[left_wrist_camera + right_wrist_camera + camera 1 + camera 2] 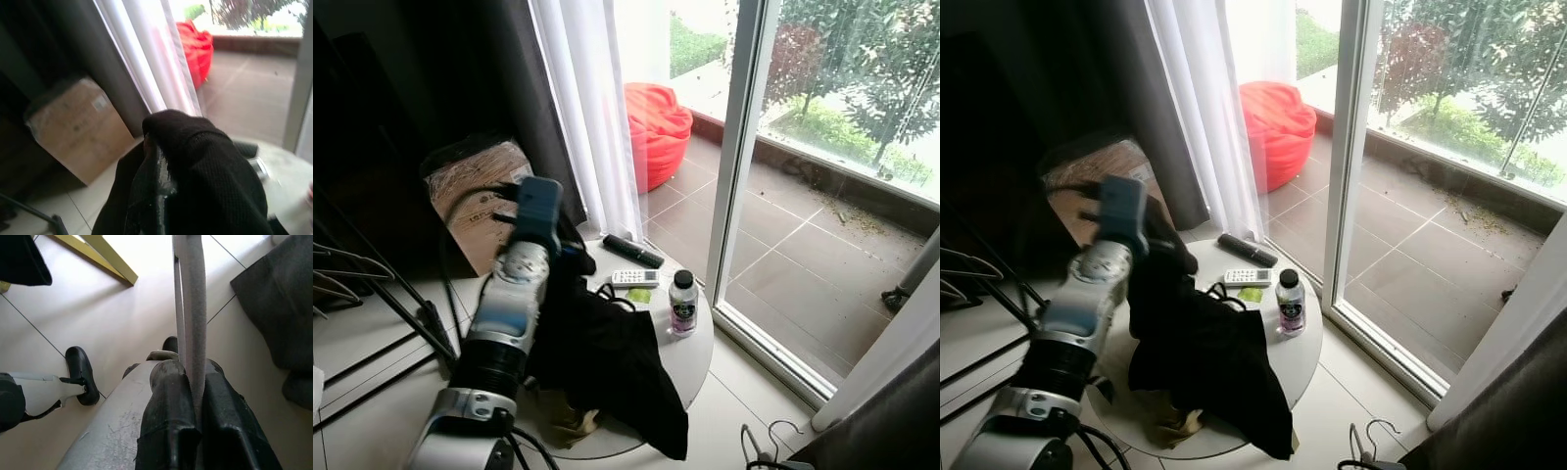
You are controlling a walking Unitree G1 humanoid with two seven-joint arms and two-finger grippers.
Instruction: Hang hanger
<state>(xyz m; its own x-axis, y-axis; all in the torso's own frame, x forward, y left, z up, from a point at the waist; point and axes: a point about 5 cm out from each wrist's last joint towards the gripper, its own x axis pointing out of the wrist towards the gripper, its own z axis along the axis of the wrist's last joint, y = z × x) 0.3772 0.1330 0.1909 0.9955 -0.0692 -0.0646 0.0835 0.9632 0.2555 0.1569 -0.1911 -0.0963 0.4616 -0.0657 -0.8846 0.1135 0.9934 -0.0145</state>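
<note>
My left arm (pixel 509 304) reaches out over a round white table (pixel 690 357). Its gripper (pixel 566 245) is buried in a black knit garment (pixel 607 362) and shut on it. The cloth is lifted into a peak there and trails down across the table. In the left wrist view the garment (pixel 205 161) drapes over one dark finger (pixel 159 198). Down at my right side, my right gripper (pixel 191 371) is shut on the grey arm of a hanger (pixel 193 293) above the tiled floor. Thin wire hooks (pixel 771 438) show at the bottom right of the eye views.
On the table stand a small bottle (pixel 682 304), a white remote (pixel 634 278) and a black remote (pixel 632 251). A cardboard box (pixel 475 196) and a rack with hangers (pixel 342 274) are at the left. White curtain (pixel 592 108) and glass door (pixel 832 196) lie ahead.
</note>
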